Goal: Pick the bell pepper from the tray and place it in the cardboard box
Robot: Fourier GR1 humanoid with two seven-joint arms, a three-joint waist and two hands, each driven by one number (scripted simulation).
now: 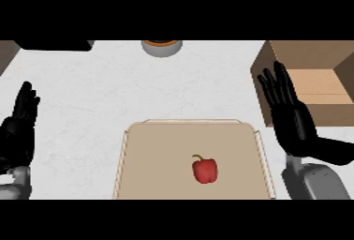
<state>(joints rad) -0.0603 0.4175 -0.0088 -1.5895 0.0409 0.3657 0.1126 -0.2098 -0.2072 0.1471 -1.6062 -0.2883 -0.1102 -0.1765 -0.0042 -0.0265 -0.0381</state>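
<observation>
A red bell pepper (204, 170) with a green stem lies on the tan tray (159, 154), right of the tray's middle. The cardboard box (314, 84) stands open at the right edge of the counter. My right hand (291, 119) is open, fingers straight and pointing up, between the tray's right rim and the box, partly in front of the box's left wall. It is above and to the right of the pepper and holds nothing. At the left edge my left hand (19, 126) rests open with fingers up.
A grey round container (162, 47) with an orange-brown top stands at the back centre. A dark object (55, 45) lies at the back left corner. White counter (138, 89) stretches between the tray and the back.
</observation>
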